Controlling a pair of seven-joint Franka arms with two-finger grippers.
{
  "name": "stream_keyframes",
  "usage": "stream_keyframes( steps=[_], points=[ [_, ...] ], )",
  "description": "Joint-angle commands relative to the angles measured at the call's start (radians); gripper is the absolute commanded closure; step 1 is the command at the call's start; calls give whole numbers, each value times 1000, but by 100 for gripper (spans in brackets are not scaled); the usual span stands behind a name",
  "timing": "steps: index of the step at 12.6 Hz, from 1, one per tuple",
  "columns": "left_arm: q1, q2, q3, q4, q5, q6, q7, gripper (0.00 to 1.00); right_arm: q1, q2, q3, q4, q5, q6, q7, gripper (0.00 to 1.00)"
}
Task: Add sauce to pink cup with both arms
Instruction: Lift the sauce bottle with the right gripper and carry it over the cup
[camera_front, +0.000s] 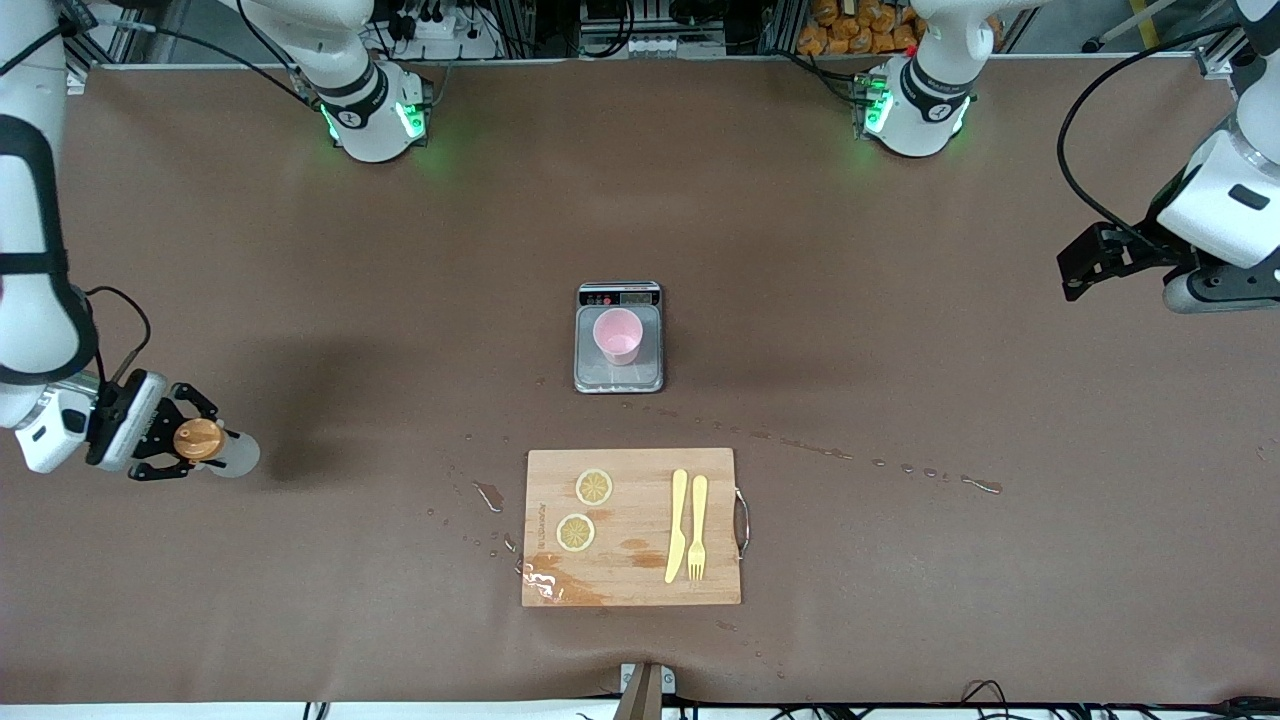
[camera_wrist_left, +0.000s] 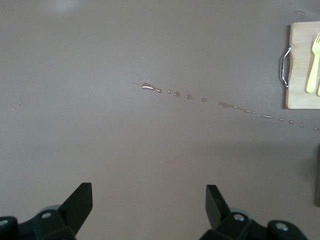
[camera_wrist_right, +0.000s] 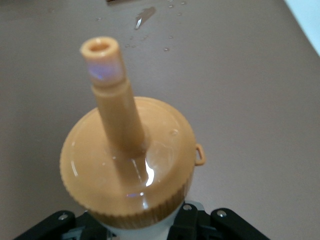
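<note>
The sauce bottle, with a greyish-white body and an orange cap, is in my right gripper at the right arm's end of the table. In the right wrist view the cap and its nozzle fill the frame, and the gripper is shut on the body below the cap. The pink cup stands upright on a small grey scale at the table's middle. My left gripper hangs open and empty over the left arm's end of the table; its fingers are wide apart over bare table.
A wooden cutting board lies nearer to the front camera than the scale, with two lemon slices, a yellow knife and a fork. A trail of sauce drops runs across the table toward the left arm's end.
</note>
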Motion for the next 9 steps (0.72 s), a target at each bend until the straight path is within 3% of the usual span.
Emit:
stream_keyframes(
  steps=[1, 4, 9],
  points=[
    [-8, -48, 28, -10, -12, -36, 65, 0, 83, -61, -9, 23, -161, -69, 94, 100],
    [-171, -57, 230, -10, -50, -82, 77, 0, 176, -79, -7, 66, -293, -177, 170, 100],
    [-180, -42, 240, -7, -77, -99, 78, 0, 414, -82, -7, 109, -491, -312, 423, 100]
  ],
)
